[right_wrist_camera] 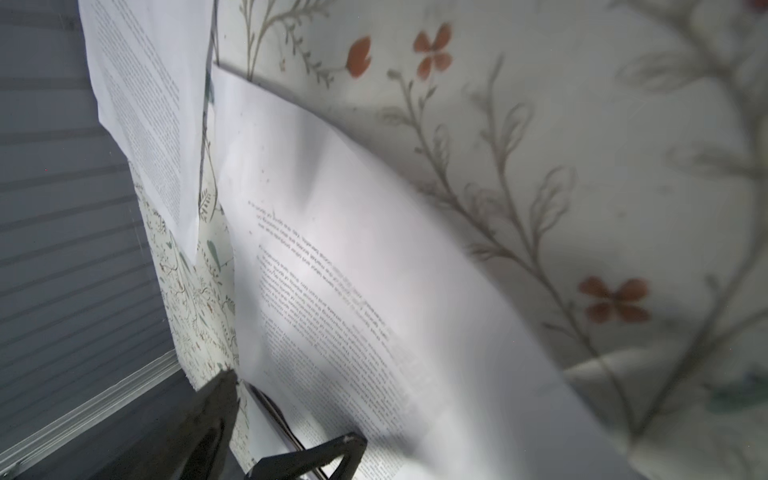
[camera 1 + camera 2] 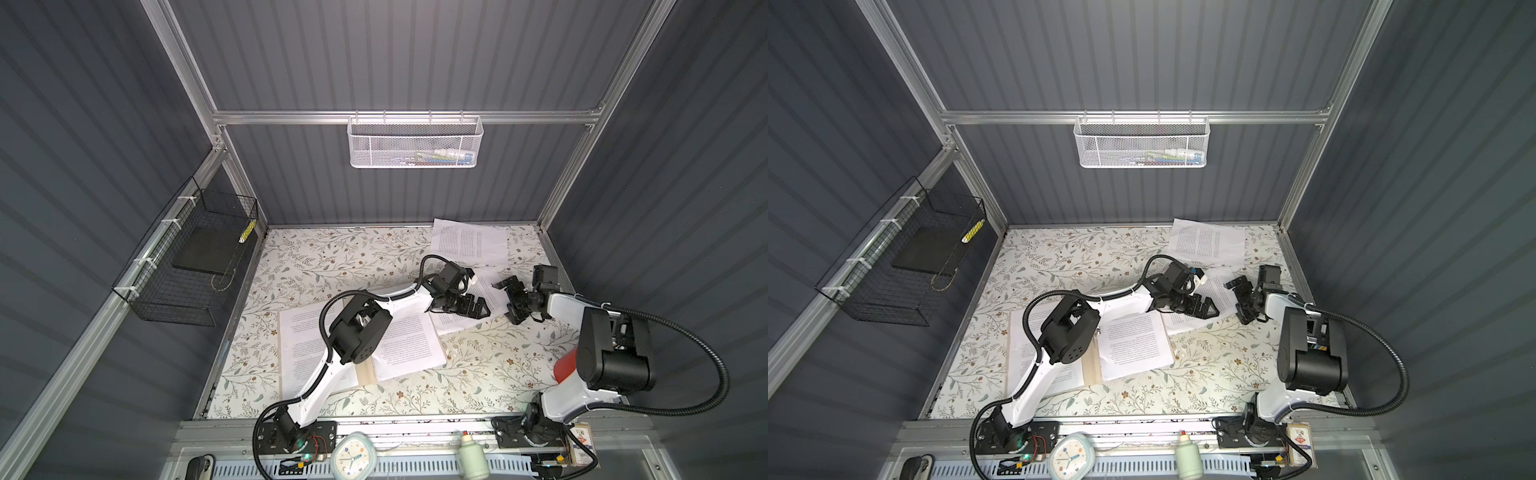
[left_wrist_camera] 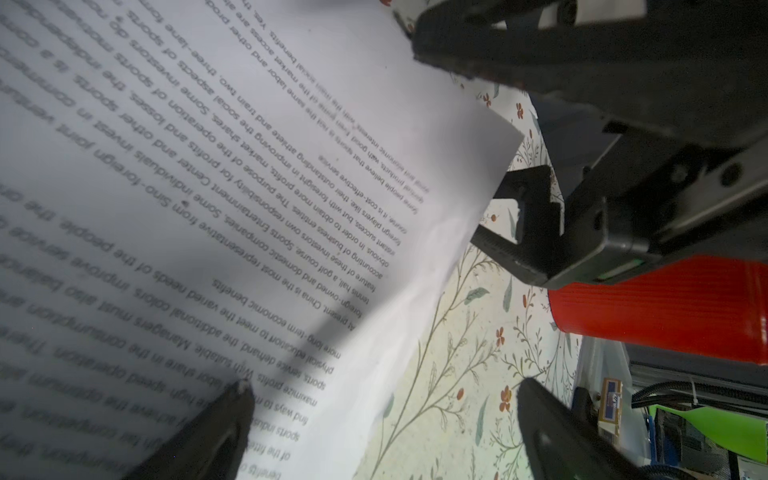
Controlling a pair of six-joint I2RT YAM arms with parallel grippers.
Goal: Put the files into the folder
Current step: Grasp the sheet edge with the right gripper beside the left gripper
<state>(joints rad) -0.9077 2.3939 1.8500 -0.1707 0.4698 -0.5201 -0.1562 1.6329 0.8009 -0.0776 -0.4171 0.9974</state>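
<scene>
Top view: left claw [image 2: 483, 309], right claw [image 2: 505, 302] spread wide at sheet [image 2: 457, 325].

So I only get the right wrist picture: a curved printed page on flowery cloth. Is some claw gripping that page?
Observer: None that I can see. A second claw, the left gripper, hangs open over the same page, facing the right gripper, which is open too.
Operator: And where is the page meant to go?
Observer: Into the folder, which lies open nearer the robot's base, beneath the left arm.
Operator: Is it empty?
Observer: No, two printed sheets already lie on it, one on each side of its spine.
</scene>
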